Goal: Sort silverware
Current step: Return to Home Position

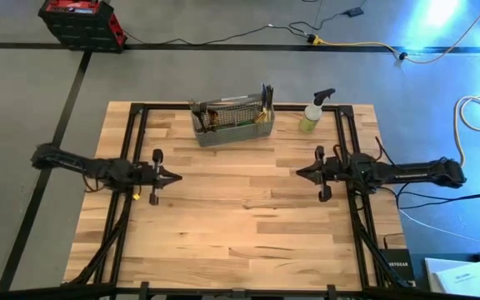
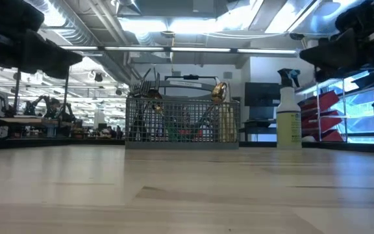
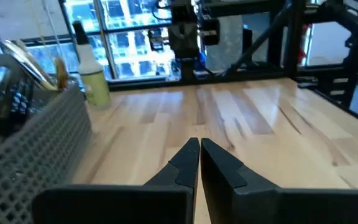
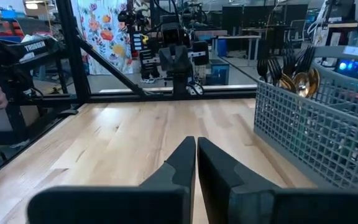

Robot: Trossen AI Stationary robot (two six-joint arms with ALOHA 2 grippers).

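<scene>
The right gripper (image 4: 196, 143) holds its dark fingers pressed together above the wooden table (image 4: 117, 137). At two o'clock stands the grey mesh caddy (image 4: 316, 140) (gold-headed silverware (image 4: 300, 81) upright inside); at twelve o'clock, the left arm (image 4: 174, 62) faces it.

Left gripper (image 1: 176, 176), right gripper (image 1: 300, 173) closed, facing inward.

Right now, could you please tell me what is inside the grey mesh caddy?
The silverware stands in the caddy, with gold heads and fork tines poking above its rim. The mesh wall covers the handles, so counts and compartments cannot be told.
</scene>
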